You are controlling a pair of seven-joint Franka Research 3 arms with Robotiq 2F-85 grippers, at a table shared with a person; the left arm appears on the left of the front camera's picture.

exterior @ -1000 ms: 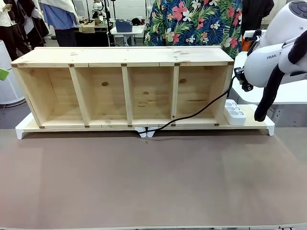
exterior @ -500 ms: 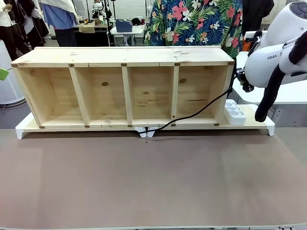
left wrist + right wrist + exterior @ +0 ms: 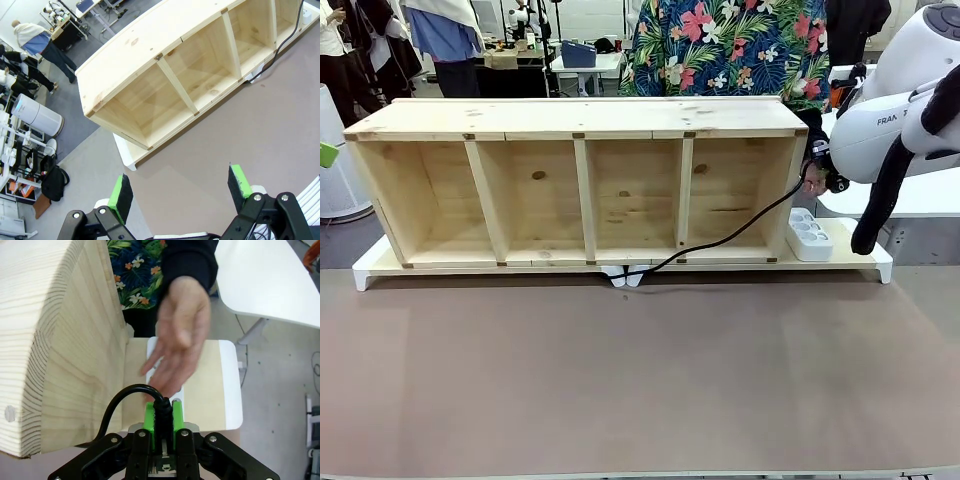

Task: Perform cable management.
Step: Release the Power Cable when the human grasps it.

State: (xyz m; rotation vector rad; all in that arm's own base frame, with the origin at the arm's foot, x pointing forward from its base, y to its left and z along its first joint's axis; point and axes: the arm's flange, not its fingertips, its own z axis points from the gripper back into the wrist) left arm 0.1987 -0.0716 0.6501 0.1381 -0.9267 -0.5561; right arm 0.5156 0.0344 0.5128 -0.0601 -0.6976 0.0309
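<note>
Wooden shelf (image 3: 580,180) with four open compartments, all bare; the cable (image 3: 740,228) crosses in front of the rightmost. Cable thin, black, runs from front edge of white tray (image 3: 372,268) up past shelf's right end; white power strip (image 3: 809,234) sits there. Right gripper (image 3: 162,415) pinches cable at its plug end; person's hand (image 3: 180,335) just beyond. Left gripper (image 3: 180,192) spread wide, holding nothing, above table (image 3: 640,380).
</note>
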